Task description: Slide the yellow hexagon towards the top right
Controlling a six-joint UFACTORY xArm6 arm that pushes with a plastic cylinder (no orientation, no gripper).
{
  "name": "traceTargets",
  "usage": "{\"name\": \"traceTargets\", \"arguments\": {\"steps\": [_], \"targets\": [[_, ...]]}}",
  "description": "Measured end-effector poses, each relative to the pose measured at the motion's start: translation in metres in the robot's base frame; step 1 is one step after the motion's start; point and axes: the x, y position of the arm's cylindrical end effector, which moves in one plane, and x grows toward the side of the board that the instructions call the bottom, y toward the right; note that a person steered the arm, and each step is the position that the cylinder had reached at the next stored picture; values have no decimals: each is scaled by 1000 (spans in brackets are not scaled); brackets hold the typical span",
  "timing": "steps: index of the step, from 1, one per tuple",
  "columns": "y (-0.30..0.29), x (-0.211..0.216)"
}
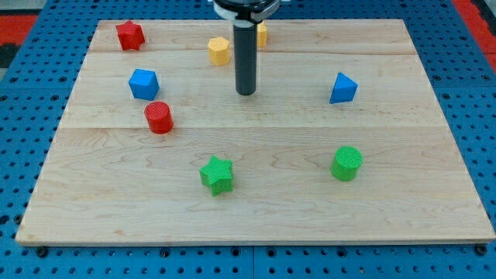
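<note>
The yellow hexagon lies near the top of the wooden board, left of the middle. My tip rests on the board below and to the right of it, a short gap away, not touching. A second yellow block sits at the top, partly hidden behind the rod; its shape cannot be made out.
A red star lies at the top left. A blue block and a red cylinder lie at the left. A blue block lies at the right. A green star and a green cylinder lie near the bottom.
</note>
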Motion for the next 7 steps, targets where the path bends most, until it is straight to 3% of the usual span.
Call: {"name": "traceTargets", "arguments": {"steps": [1,2,7], "targets": [[-46,42],[-82,35],[-99,-91]]}}
